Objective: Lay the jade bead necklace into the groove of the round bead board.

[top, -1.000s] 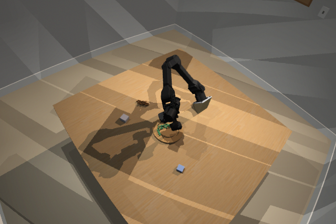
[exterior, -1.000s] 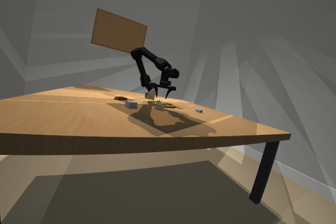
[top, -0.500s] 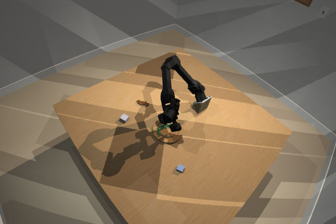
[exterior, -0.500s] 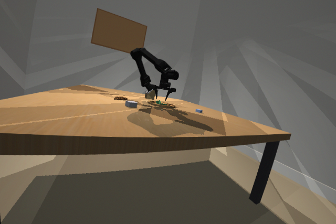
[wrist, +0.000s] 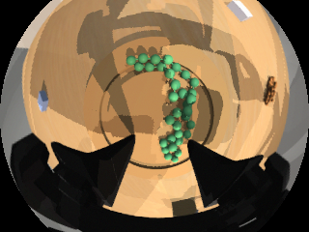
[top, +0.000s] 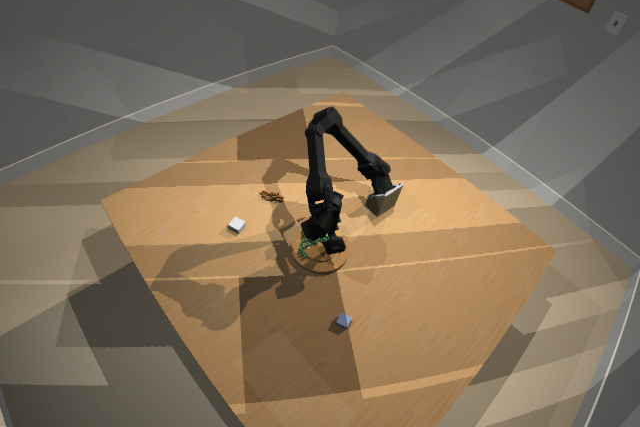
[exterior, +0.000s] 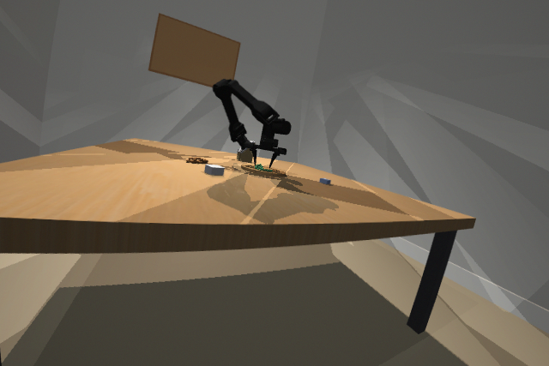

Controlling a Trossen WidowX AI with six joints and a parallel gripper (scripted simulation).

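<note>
The jade bead necklace lies bunched in a bent double strand on the round bead board. In the wrist view its upper stretch runs along the far part of the dark ring groove, with some beads just outside it. The right stretch lies near and inside the ring, and its lower end is a cluster inside the ring's near right part. The left part of the groove holds no beads. My gripper is open, fingertips low over the board's near part, around the lower cluster. The top view hides the fingertips.
A brown bead bundle and a white block lie on one side of the board. A small blue block lies on the other. A grey panel stands at the arm's base.
</note>
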